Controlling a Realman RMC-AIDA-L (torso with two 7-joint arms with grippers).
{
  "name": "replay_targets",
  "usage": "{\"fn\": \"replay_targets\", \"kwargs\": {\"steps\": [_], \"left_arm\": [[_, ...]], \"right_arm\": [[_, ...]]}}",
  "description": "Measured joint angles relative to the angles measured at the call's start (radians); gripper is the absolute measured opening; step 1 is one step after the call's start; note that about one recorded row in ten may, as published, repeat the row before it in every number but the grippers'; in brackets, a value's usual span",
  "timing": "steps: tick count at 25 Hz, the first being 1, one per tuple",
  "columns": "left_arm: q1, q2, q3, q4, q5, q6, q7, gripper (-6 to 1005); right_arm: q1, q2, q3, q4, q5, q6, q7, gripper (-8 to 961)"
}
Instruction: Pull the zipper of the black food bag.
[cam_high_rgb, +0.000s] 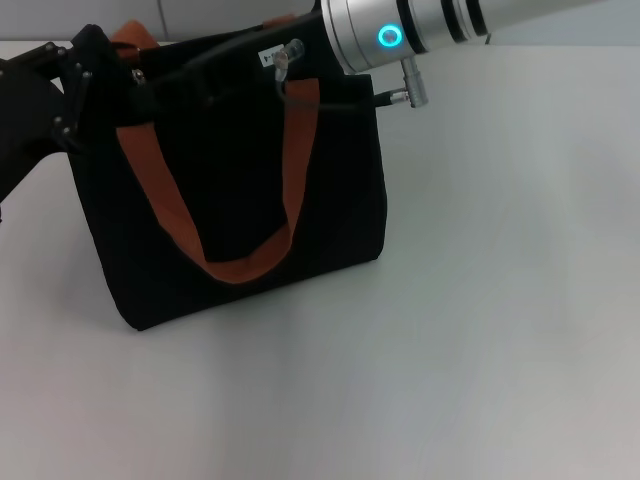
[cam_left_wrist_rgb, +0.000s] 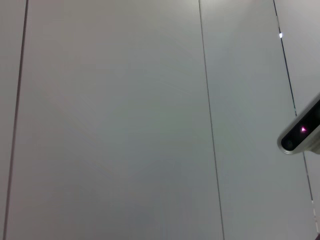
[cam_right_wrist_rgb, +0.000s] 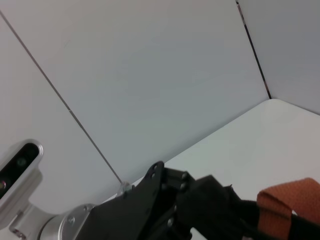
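the black food bag (cam_high_rgb: 250, 200) stands upright on the bench (cam_high_rgb: 480, 330), toward the far left of the head view. the left gripper (cam_high_rgb: 85, 75) is at the bag's far left top corner, its black linkage pressed into the fabric beside one orange-brown handle (cam_high_rgb: 135, 40); whether its jaws are spread or pinching cannot be told. the right arm (cam_high_rgb: 420, 30) reaches in from the far right over the bag's top edge, and its jaws are hidden behind the silver wrist, so their state cannot be told either. a small silvery piece (cam_high_rgb: 283, 58) sits on the bag's top edge just left of that wrist, next to a white label (cam_high_rgb: 268, 56); it may be the zipper, though it is too small to be sure.

the bag is boxy, matte black fabric. a second webbing handle (cam_high_rgb: 240, 240) droops in a long loop down its near face. the right wrist view shows the left gripper's black links and a handle end (cam_right_wrist_rgb: 287, 205).

the bench is smooth and pale grey-white. the wall (cam_left_wrist_rgb: 110, 120) behind is made of plain grey panels with thin dark seams.
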Motion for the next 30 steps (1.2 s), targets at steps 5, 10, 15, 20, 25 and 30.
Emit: {"fn": "replay_targets", "kwargs": {"steps": [5,10,15,20,25,30], "left_arm": [[0.0,0.0,0.003,-0.003,0.0,0.004,0.0,23],[0.0,-0.001,0.004,-0.003,0.0,0.005,0.0,24],[-0.002,-0.002,0.003,-0.003,0.0,0.006,0.0,24],[-0.002,-0.002,0.002,-0.003,0.0,0.008,0.0,24],[-0.002,-0.002,0.0,-0.003,0.0,0.012,0.0,24],[-0.001,-0.002,-0.001,-0.003,0.0,0.014,0.0,24]], "right_arm": [[0.016,0.001,-0.015,0.002,0.002,0.009,0.0,384],[0.019,0.001,-0.038,0.003,0.003,0.028,0.006,385],[0.02,0.001,-0.041,0.004,0.004,0.032,0.006,350],[0.02,0.0,-0.042,0.004,0.004,0.034,0.007,255],[0.02,0.0,-0.042,-0.001,0.001,0.035,0.006,233],[0.02,0.0,-0.042,-0.001,-0.002,0.035,0.004,105]]}}
